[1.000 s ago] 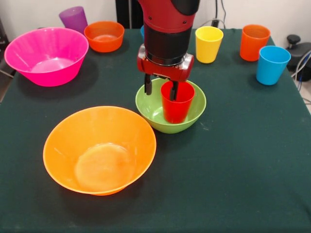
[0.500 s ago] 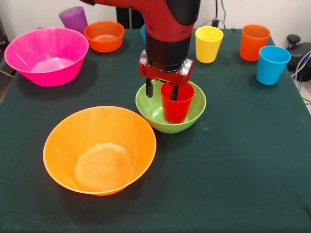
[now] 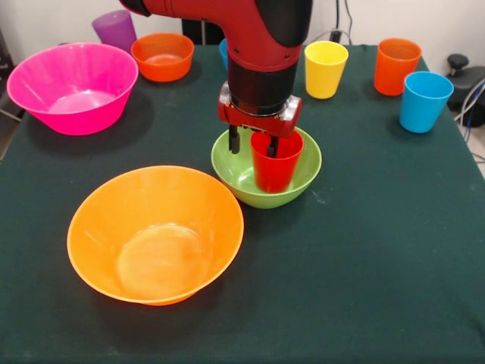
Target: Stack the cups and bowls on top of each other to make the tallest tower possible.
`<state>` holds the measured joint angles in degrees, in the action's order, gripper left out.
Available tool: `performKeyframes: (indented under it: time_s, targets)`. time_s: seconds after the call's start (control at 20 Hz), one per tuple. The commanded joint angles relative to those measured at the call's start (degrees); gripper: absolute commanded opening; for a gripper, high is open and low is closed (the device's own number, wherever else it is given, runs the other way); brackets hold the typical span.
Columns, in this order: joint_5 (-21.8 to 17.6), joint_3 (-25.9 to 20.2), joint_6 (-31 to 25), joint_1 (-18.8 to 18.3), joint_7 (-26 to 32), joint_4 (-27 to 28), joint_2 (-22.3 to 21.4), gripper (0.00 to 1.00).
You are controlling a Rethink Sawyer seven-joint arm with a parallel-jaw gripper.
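Gripper [image 3: 252,145] apparently straddling red cup [image 3: 276,163] rim

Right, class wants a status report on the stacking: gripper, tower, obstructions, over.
Gripper open, fingers straddling red cup's rim. Red cup upright inside green bowl: tower two high. Large yellow-orange bowl beside it, apart. Nothing blocking.

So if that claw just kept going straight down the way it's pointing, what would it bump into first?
Probably the red cup: the gripper points straight down, its fingers apparently straddling the cup's rim, one outside and one inside. It stands upright in the green bowl, which would come next. Depth is hard to judge from this one view.
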<state>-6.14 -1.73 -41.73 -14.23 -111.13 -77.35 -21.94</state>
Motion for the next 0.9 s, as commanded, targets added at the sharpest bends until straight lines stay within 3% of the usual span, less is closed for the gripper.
performKeyframes:
  time_s: [0.05,0.8,0.85,0.9]
  targets:
    - [-4.5,-4.5,2.0,0.3,4.2,-0.7,0.8,1.00]
    - [-4.9,-4.5,2.7,0.6,4.4,-0.7,0.8,1.00]
    - [-4.9,-4.3,2.6,0.8,4.2,-0.6,0.9,0.00]
    - [-5.0,-4.2,2.3,0.9,4.1,-0.5,0.9,0.00]
